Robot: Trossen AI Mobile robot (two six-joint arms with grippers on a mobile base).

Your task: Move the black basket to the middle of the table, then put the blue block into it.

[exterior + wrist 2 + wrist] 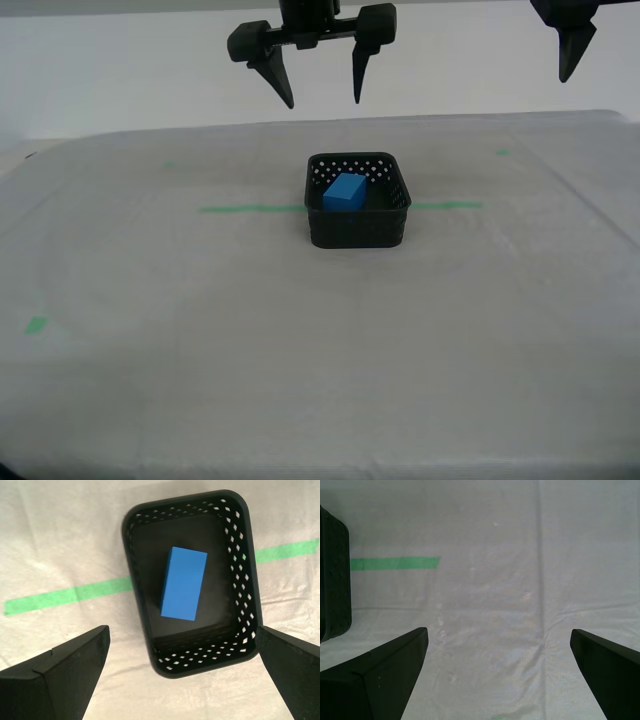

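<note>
Second claw (322, 98) spread, above black basket (357, 226)

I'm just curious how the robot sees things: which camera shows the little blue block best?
The second wrist view: it looks straight down on the blue block lying in the black basket, fully visible. The exterior view shows it smaller, partly behind the basket wall. The first wrist view misses it.

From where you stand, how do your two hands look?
Both are matte black. My second hand has two long fingers tapering to sharp points, hung from a crossbar with rounded blocks at its ends. Of my first hand, only one similar pointed finger shows in the exterior view. I see no cables or markings.
</note>
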